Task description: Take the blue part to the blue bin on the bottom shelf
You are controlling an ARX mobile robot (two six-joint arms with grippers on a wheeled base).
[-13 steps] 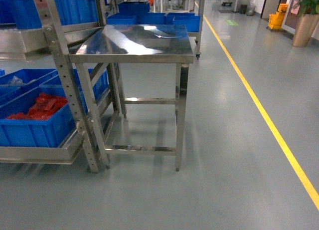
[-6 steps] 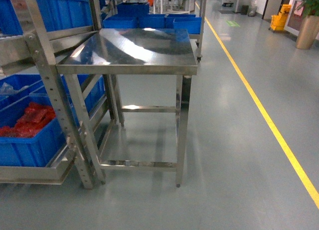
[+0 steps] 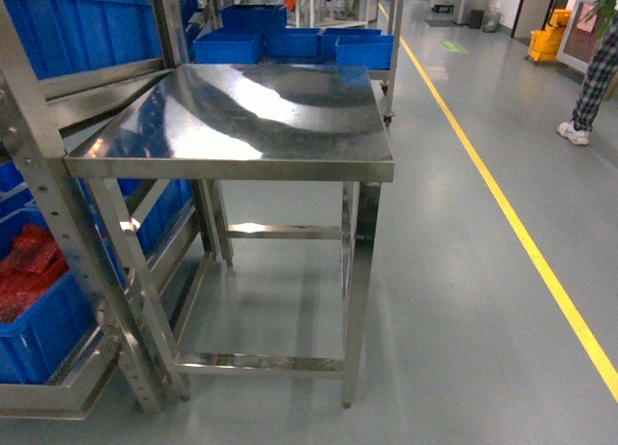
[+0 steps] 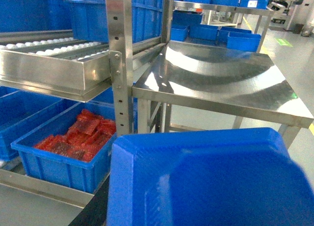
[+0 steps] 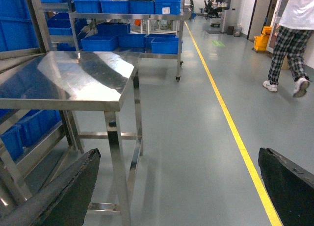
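Hand (image 5: 179, 187) on right spread wide; one steel table (image 3: 241, 112).

— Where does the small square stainless-steel surface (image 3: 261, 112) stand?

— Just right of the tall perforated stainless-steel rack (image 3: 43, 213), touching or nearly so.

— What sits on the bottom shelf (image 4: 34, 184)?

— A large blue ribbed plastic bin (image 4: 61, 160) with red packets (image 4: 78, 135) in it; another bin lies left of it.

— And behind?

— More low blue plastic crates (image 3: 290, 44) beyond the surface. A long yellow floor line (image 3: 502, 204) runs along its right, with a person in checked trousers (image 5: 289, 39) farther right.
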